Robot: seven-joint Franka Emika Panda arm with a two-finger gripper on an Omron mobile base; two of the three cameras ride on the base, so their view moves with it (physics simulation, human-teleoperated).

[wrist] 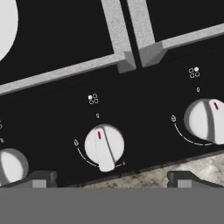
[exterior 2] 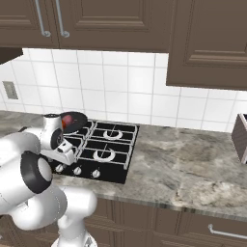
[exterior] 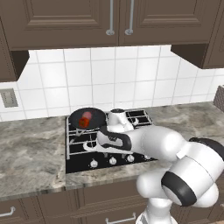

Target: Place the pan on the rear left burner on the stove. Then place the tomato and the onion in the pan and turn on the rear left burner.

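Already pan [exterior: 88, 118] sits on rear left burner of stove [exterior: 83, 162], holding glossy tomato [exterior: 83, 123] and duller onion [exterior: 88, 115], touching. Hand [wrist: 111, 180] open, fingers spread wide, low over front knob row, straddling middle knob [wrist: 104, 146]. Burner ring hidden under pan. Arm covers much of grates. Bench [exterior: 30, 153] grey marble.

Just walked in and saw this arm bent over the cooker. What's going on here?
The white arm is working at the stove. The pan already sits on the rear left burner with the tomato and the onion inside. The gripper hangs over the front row of knobs, jaws open, one silver knob right between its tips and not yet touched. It looks set to turn the burner on.
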